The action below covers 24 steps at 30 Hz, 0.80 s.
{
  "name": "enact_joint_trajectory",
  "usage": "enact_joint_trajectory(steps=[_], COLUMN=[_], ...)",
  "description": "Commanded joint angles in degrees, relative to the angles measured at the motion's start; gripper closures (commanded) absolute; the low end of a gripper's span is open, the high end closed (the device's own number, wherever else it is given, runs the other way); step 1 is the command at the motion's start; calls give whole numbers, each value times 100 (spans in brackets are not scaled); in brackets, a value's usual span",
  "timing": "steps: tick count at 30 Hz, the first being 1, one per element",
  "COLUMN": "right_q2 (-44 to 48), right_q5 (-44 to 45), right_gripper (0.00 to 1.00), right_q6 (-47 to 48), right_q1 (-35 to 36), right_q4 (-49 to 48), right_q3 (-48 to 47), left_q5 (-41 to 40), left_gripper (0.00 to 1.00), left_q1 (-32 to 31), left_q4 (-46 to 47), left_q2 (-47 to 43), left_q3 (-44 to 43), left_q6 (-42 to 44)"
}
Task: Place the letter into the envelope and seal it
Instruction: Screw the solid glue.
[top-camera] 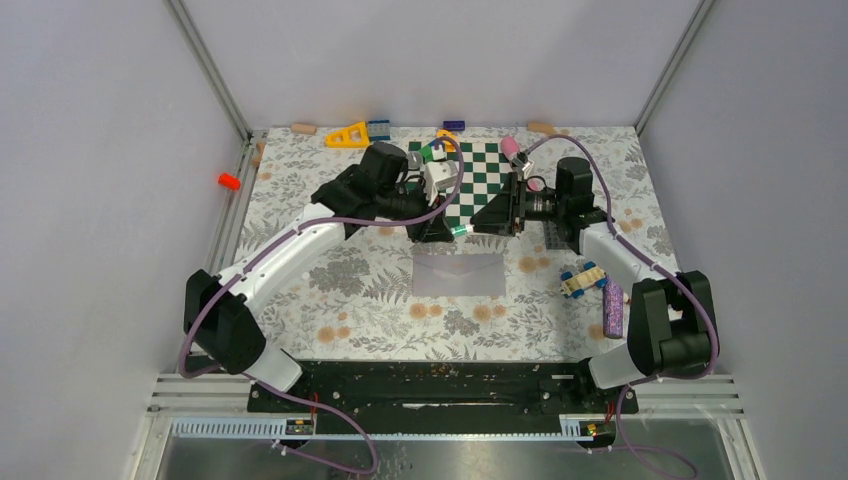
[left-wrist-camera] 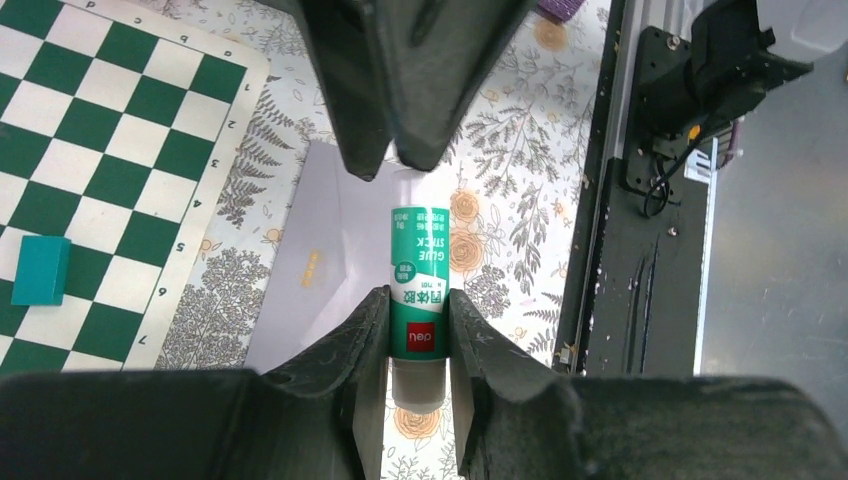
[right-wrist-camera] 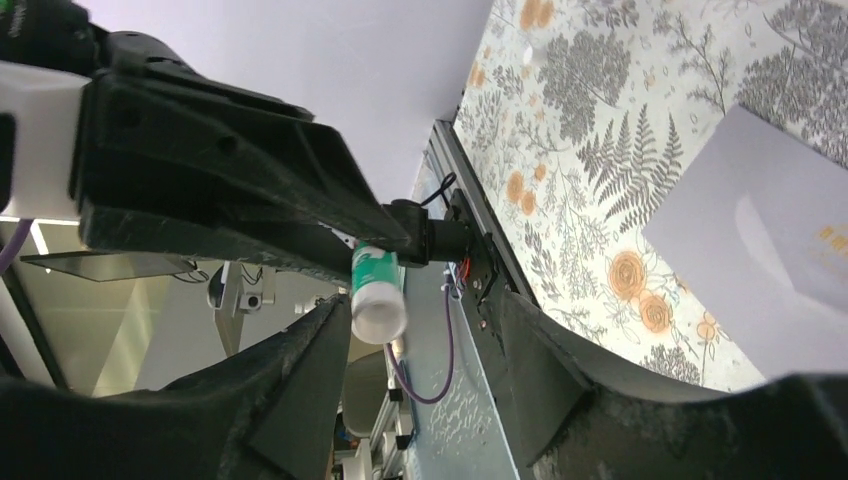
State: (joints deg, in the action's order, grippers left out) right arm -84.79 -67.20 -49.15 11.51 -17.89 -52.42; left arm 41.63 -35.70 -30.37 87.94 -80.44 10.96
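**A:** At the near edge, what is lying around the arms?

**B:** Just past the black rail [top-camera: 440, 385], a purple cylinder [top-camera: 612, 308] is lying by the right arm's base, and a toy car [top-camera: 583, 280] is sitting just beyond it. The envelope [top-camera: 458, 273] is lying flat mid-table on the floral mat [top-camera: 330, 290], apart from both.

**A:** Is anything getting in the way of it?

**B:** The two grippers are meeting just beyond and above its far edge. In the left wrist view the glue stick [left-wrist-camera: 419, 240] is hanging over the envelope's edge.

**A:** Who is holding the stick?

**B:** The left gripper [left-wrist-camera: 418, 300] is clamping it at the red end of the label, with the stick lying level. Its white end is pointing into the right gripper [right-wrist-camera: 420, 310], whose fingers [right-wrist-camera: 300, 360] are standing wide apart on either side and touching nothing.

**A:** And farther back?

**B:** A green chessboard [top-camera: 490, 185] is lying behind the grippers with a teal block [left-wrist-camera: 40, 270] on it. A yellow triangle [top-camera: 347, 135] is sitting by the back wall.

**A:** How are the arms posing?

**B:** The left arm is reaching forward and inward with its elbow bent and its wrist turned rightward. The right arm is mirroring it with its wrist turned leftward, so the grippers are facing each other.
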Motion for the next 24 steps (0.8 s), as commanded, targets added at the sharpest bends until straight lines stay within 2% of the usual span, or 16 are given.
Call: enact_joint_trajectory(steps=[1,6,13,19,24], right_q2=[58,15,125,3,-4], right_q5=[-215,-396,-446,-433,-426], right_gripper=[37,42,41,43,52], right_q6=[631,331,-19,-253,-280], right_q1=[-20,15,128,254,273], right_q4=[972,609,194,-142,-188], right_q3=[-247,-138,-11,19,21], left_q5=[-112,-70,-120,-124,-118], left_gripper=[92,94,100,100,100], left_q1=[-85,-101,-145,-173,-189], left_q4=[58,58,57,57,57], left_q2=[-374,-384,-292,-260,-256], left_q3=[150,155,148,136,147], left_q6=[558,556,539,513,504])
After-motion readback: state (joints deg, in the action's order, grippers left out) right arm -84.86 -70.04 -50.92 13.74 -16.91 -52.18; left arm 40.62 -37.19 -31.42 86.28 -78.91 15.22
